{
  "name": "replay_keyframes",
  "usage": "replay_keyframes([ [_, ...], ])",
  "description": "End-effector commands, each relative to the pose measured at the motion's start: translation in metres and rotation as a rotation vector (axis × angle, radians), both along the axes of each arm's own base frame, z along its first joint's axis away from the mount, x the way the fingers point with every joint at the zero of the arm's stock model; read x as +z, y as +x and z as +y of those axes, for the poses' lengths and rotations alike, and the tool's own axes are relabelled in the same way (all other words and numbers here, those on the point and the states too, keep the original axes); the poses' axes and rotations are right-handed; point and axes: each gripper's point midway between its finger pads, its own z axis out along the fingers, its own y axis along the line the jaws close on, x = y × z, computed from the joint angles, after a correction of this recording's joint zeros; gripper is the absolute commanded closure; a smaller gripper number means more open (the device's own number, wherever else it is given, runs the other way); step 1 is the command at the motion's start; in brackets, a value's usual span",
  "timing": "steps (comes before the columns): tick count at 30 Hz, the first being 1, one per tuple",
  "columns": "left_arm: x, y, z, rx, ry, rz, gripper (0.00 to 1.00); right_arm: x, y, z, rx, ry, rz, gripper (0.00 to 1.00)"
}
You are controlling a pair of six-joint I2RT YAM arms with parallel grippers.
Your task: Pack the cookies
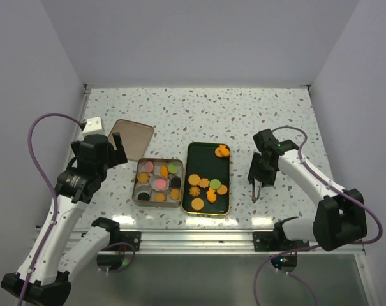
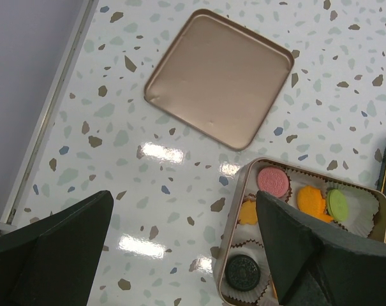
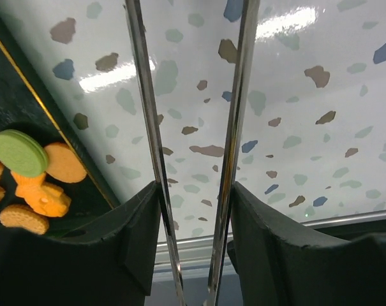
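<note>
A square tin [image 1: 137, 186] with white paper cups holds several cookies [image 1: 159, 183]: pink, green, orange and dark. A dark green tray [image 1: 202, 159] to its right holds more cookies [image 1: 206, 187], mostly orange, one green. My left gripper [image 1: 116, 141] is open and empty, above the table left of the tin [image 2: 234, 229]; a pink cookie [image 2: 273, 181] and a dark one [image 2: 244, 272] show by its right finger [image 2: 288, 248]. My right gripper [image 1: 259, 173] is half open around metal tongs [image 1: 254, 191], right of the tray. The tongs' arms [image 3: 145, 95] stand apart, empty.
The tin's copper lid [image 1: 130, 137] lies upturned behind the tin; it also shows in the left wrist view [image 2: 218, 76]. The tray's gold edge [image 3: 71, 143] with a green cookie [image 3: 19, 152] sits left of the tongs. A metal rail [image 1: 199, 239] runs along the near edge.
</note>
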Motion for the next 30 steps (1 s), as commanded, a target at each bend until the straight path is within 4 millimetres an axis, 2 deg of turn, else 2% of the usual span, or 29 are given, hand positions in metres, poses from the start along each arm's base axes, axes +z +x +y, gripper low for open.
replay_keyframes([
  [1, 0.009, 0.006, -0.002, -0.012, 0.001, -0.046, 0.0, -0.007, 0.001, 0.007, -0.04, 0.065, -0.031, 0.51],
  [5, 0.01, 0.005, -0.002, -0.013, 0.003, -0.05, 0.0, -0.029, -0.014, 0.002, -0.073, 0.065, 0.039, 0.38],
  [8, 0.011, 0.005, -0.002, -0.012, 0.001, -0.055, 0.0, -0.036, -0.017, 0.001, -0.094, 0.065, 0.057, 0.28],
  [12, 0.012, 0.004, -0.002, -0.012, 0.001, -0.059, 0.0, -0.041, -0.018, -0.002, -0.102, 0.046, 0.073, 0.18],
  [16, 0.013, 0.004, -0.002, -0.01, 0.0, -0.061, 0.0, -0.034, -0.016, -0.008, -0.114, 0.017, 0.062, 0.15],
  [19, 0.013, 0.003, -0.001, -0.006, -0.002, -0.064, 0.0, -0.015, -0.01, -0.01, -0.114, 0.009, 0.02, 0.13],
  [20, 0.014, 0.002, -0.001, -0.005, -0.002, -0.065, 0.0, -0.002, -0.001, -0.011, -0.117, 0.004, -0.02, 0.13],
  [21, 0.014, 0.002, 0.0, 0.0, 0.0, -0.067, 0.0, 0.006, 0.0, -0.013, -0.115, -0.007, -0.033, 0.12],
  [22, 0.014, 0.002, 0.0, 0.001, 0.0, -0.068, 0.0, 0.024, 0.011, -0.013, -0.113, -0.005, -0.095, 0.12],
  [24, 0.014, 0.002, 0.0, 0.002, -0.001, -0.069, 0.0, 0.041, 0.015, -0.014, -0.107, -0.002, -0.134, 0.11],
  [25, 0.015, 0.001, 0.001, 0.004, 0.002, -0.069, 0.0, 0.058, 0.023, -0.011, -0.098, 0.015, -0.181, 0.09],
  [28, 0.012, 0.002, 0.002, 0.011, 0.005, -0.056, 0.0, 0.083, 0.033, 0.0, -0.057, 0.071, -0.234, 0.09],
  [30, 0.008, 0.005, 0.001, 0.01, 0.011, -0.035, 0.0, 0.092, 0.039, 0.013, -0.003, 0.123, -0.253, 0.09],
])
